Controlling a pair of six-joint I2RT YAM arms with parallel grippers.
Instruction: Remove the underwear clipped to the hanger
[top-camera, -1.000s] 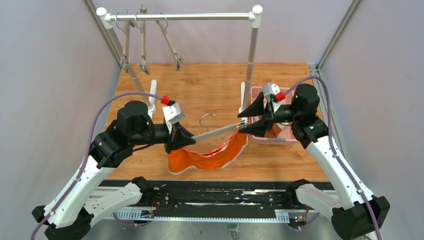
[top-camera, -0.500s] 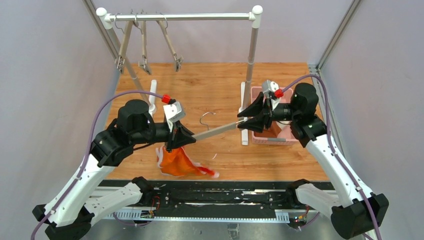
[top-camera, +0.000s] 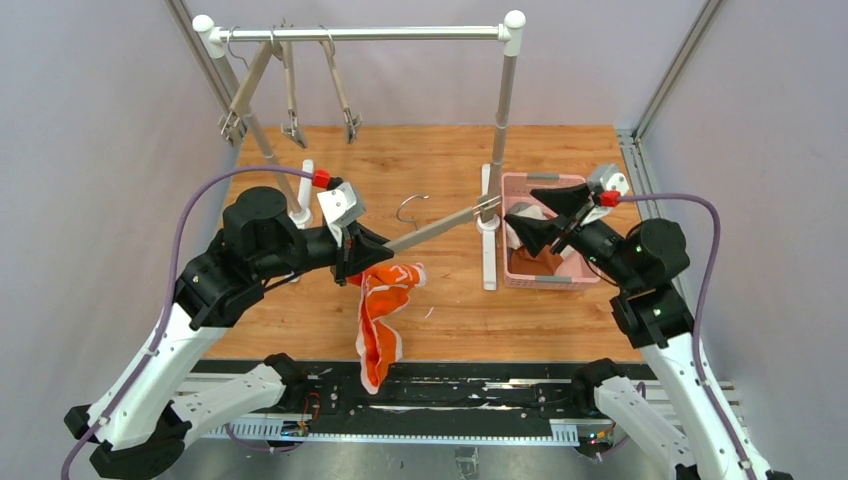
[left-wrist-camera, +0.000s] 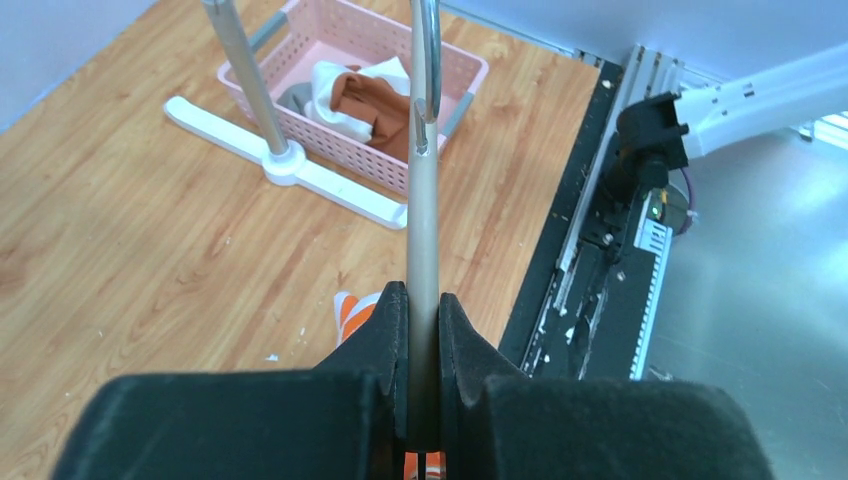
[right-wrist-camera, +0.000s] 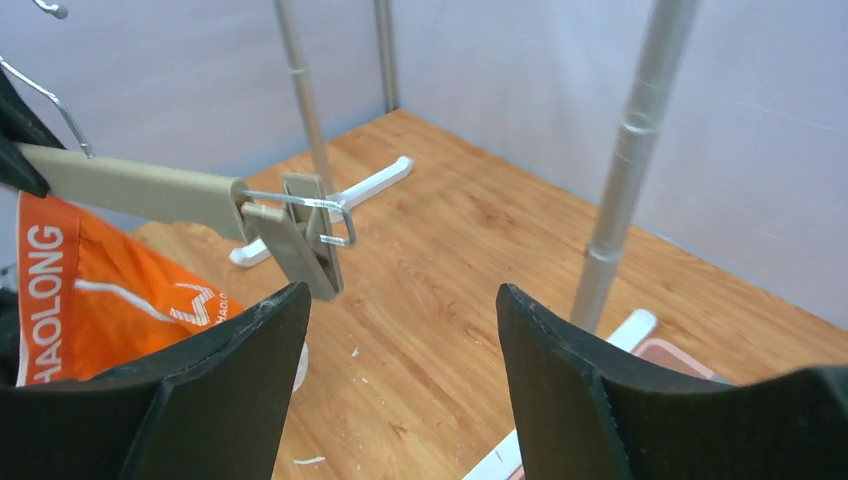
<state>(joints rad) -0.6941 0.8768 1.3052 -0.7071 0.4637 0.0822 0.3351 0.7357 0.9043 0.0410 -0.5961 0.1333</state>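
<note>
Below the hanger (top-camera: 440, 228), orange briefs (top-camera: 378, 322) hang vertically.

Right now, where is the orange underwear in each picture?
Top view: the orange underwear dangles in the lower middle, under the near end of the beige hanger.
Left wrist view: only a small orange corner peeks out low in the middle, just left of the hanger bar.
Right wrist view: it fills the left edge, showing white letters.
Shared landmark: the hanger appears in all three.
</note>
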